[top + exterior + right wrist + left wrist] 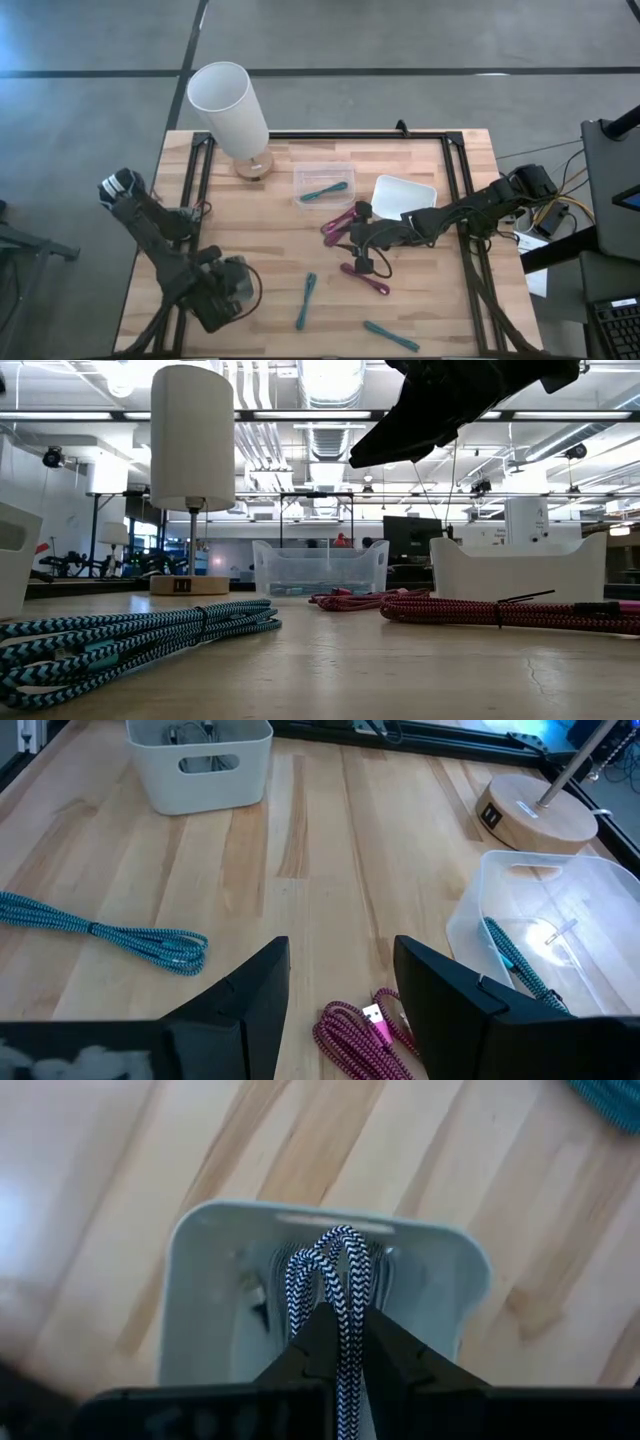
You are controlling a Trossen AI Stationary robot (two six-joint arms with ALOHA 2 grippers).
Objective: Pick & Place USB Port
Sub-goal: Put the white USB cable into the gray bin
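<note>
My left gripper point(345, 1318) point(226, 290) points down over a pale grey bin point(200, 1250) near the table's near-left corner and is shut on a black-and-white braided cable point(335, 1270). My right gripper point(340, 950) point(358, 237) is open and hovers mid-table above a bundled magenta USB cable point(350, 1035) point(338, 224) that lies flat on the wood. It touches nothing. A second magenta cable point(365, 278) lies just nearer. In the low view an arm point(450, 400) hangs overhead. My left gripper pinches the black-and-white cable between its two fingers from above, pointing down. The cable's folded loops point(340, 1245) stick out beyond the fingertips point(315, 1330) and hang in the grey bin's opening. Whether they reach the bin's floor I cannot tell.
A clear bin point(323, 185) point(560, 920) holds a teal cable. A white bin point(405, 195) sits right of it and a lamp point(230, 110) stands at the far edge. Teal cables point(306, 300) point(392, 335) point(110, 935) lie loose on the near half of the table.
</note>
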